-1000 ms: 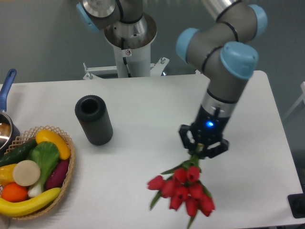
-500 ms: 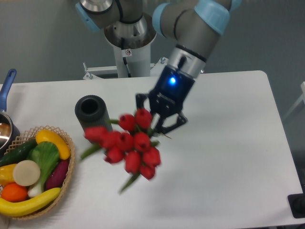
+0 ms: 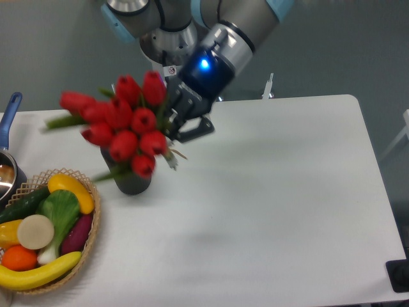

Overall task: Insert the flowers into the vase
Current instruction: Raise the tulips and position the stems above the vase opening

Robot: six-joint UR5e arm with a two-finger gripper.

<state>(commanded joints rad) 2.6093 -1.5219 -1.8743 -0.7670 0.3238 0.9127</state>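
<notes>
A robot arm reaches down over a white worktop (image 3: 268, 192), its pincer (image 3: 182, 121) clenched on the stems of the flowers (image 3: 121, 125), a bunch of red tulips with green leaves. The bunch is held in the air, heads pointing left and slightly blurred, directly in front of the vase (image 3: 131, 181). The vase is a matte black cylinder standing upright on the worktop; only its lower part shows beneath the blooms (its mouth is hidden behind them). The pincer is just right of the vase and above it. Left of the vase and nearer the camera sits a woven basket (image 3: 89, 236) of vegetables. A blue pot handle (image 3: 9, 112) shows far left of the vase.
</notes>
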